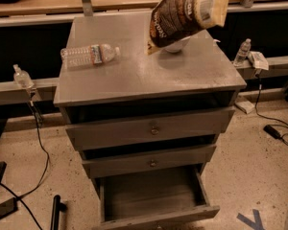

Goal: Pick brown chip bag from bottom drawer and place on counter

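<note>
The brown chip bag (182, 13) hangs tilted in the air over the back right of the counter (149, 75), its lower left corner just above the surface. Its cream upper end runs out of the top edge of the camera view. The gripper is not in view; it is somewhere past that top edge, where the bag's upper end leaves the picture. The bottom drawer (153, 195) is pulled open and nothing shows inside it.
A clear water bottle (89, 54) lies on its side on the counter's left. A white bowl (175, 46) sits partly hidden behind the bag. Two shallower drawers (151, 128) stand slightly ajar. Cables and a black object (55, 212) lie on the floor at left.
</note>
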`<state>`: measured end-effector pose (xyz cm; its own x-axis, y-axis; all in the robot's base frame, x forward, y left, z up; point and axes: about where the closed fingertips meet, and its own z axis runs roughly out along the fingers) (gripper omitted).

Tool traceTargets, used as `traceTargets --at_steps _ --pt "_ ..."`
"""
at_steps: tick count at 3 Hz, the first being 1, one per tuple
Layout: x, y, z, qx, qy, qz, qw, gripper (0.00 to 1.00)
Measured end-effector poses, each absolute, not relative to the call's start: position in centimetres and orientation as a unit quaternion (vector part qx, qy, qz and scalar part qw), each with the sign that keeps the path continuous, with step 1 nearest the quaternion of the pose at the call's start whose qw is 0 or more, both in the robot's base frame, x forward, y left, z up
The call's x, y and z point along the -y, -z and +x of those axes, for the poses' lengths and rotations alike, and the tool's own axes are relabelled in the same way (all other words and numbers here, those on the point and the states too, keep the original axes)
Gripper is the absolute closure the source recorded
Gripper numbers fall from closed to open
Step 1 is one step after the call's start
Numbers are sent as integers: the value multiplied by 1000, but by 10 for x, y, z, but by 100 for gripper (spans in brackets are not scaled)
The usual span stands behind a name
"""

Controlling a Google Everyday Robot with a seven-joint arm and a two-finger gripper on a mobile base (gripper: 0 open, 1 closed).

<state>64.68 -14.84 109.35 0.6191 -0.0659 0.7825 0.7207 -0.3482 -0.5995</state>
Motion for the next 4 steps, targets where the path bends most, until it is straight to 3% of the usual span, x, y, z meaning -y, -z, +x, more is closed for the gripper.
traceTargets --at_steps 4 --pt "107 -1024 653 188 381 -727 540 100"
